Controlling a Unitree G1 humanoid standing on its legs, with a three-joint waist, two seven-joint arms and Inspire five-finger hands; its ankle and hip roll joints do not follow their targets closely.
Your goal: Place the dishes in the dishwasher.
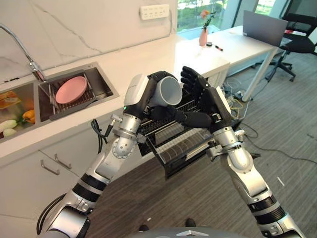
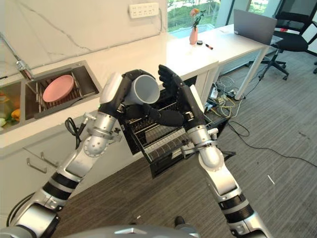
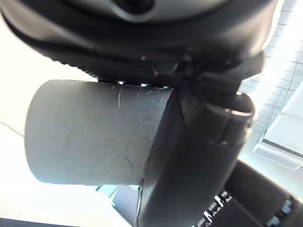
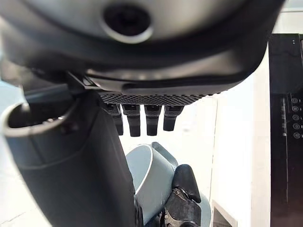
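1. Your left robot hand (image 1: 148, 94) is curled round the grey cup (image 1: 170, 91) and holds it in the air above the pulled-out dishwasher rack (image 1: 171, 134), mouth turned toward the right robot hand.
2. Your right robot hand (image 1: 200, 91) stands just beside the cup's mouth with its fingers straight and spread, holding nothing. Its thumb reaches under the cup; whether it touches, I cannot tell.
3. The cup looks stiff and smooth, probably light, and likely to chip if dropped onto the wire rack. In the left wrist view its wall (image 3: 94, 132) is plain and faintly scratched, with no handle to be seen, so the hold depends on friction alone.
4. Take hold round the cylinder's middle, thumb opposite the fingers. Avoid pinching the rim alone, since a smooth cup may swivel out.
5. If you mean to pass it across, close the right robot hand fully before the left one lets go.
6. The rack is dark wire with upright tines; lower the cup mouth-down between them rather than letting it fall.
7. A pink plate (image 1: 71, 89) lies in the sink (image 1: 101, 74) set into the white surface (image 1: 148, 54), well apart from both robot hands. It looks untouched, so the task seems early.
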